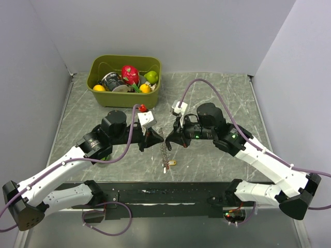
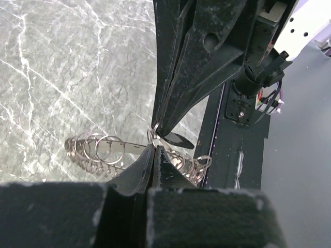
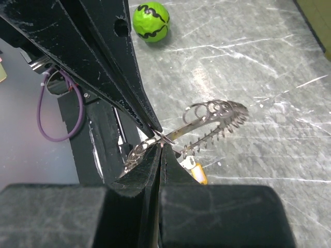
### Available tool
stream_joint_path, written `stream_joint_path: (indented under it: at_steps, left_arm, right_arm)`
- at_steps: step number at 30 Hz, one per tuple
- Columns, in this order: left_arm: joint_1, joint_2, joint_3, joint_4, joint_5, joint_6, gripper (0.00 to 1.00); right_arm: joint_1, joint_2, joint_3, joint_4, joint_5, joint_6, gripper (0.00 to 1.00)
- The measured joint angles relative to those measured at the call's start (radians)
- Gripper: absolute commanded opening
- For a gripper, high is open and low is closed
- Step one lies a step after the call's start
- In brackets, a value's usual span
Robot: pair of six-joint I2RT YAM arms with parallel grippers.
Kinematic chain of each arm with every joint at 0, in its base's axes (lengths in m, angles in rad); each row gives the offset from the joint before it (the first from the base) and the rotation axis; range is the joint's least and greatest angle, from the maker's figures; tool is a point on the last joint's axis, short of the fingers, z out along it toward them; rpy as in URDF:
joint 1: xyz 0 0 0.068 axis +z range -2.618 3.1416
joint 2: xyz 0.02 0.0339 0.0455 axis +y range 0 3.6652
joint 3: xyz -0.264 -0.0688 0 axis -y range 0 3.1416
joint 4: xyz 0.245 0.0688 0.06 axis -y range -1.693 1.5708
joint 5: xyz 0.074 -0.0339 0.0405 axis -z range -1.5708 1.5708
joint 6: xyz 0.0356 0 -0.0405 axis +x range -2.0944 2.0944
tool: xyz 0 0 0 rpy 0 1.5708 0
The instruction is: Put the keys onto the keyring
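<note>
Black fingers of the left hand (image 2: 154, 150) are pressed together, pinching a wire of the keyring (image 2: 96, 150). The right hand (image 3: 160, 146) is closed the same way, gripping the ring at nearly the same spot. The two tips meet almost nose to nose above the middle of the table (image 1: 222, 93).

In the left wrist view, the ring's loops fan out to either side of the pinch. In the right wrist view, it stretches away from the tips as a long, flattened oval of small coils. From above, it runs from the meeting point toward the arm bases, with a red tag (image 1: 165, 169) at its near end. Whether that end rests on the table cannot be told.

A yellow key (image 3: 197, 174) sits just under the ring close to the right hand, with a silver piece touching its top. Whether it is threaded on the ring cannot be told. From above, it shows beside the red tag.

A green ball (image 3: 151, 21) with black squiggles lies on the table beyond the left hand. At the far edge stands an olive bin (image 1: 124, 99) holding fruit and other items.
</note>
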Motion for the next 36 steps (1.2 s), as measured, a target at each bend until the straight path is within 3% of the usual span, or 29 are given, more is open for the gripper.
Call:
stream_joint_path:
  at_steps: [27, 29, 32, 33, 36]
  left_arm:
    - [-0.003, -0.077, -0.037, 0.032, 0.002, 0.022, 0.01]
    - [-0.005, -0.083, -0.045, 0.042, 0.006, 0.022, 0.01]
    - [-0.005, -0.085, -0.047, 0.057, 0.013, 0.021, 0.01]
    - [-0.005, -0.085, -0.047, 0.066, 0.018, 0.019, 0.01]
    - [-0.008, -0.090, -0.047, 0.086, 0.029, 0.018, 0.01]
  right_arm:
    - [-0.047, -0.018, -0.063, 0.085, -0.114, 0.042, 0.00]
    - [-0.048, -0.019, -0.065, 0.086, -0.130, 0.039, 0.10]
    - [-0.050, -0.025, -0.066, 0.087, -0.145, 0.031, 0.36]
    - [-0.051, -0.031, -0.070, 0.089, -0.146, 0.027, 0.50]
    - [-0.055, -0.066, -0.099, 0.097, -0.138, 0.014, 0.74]
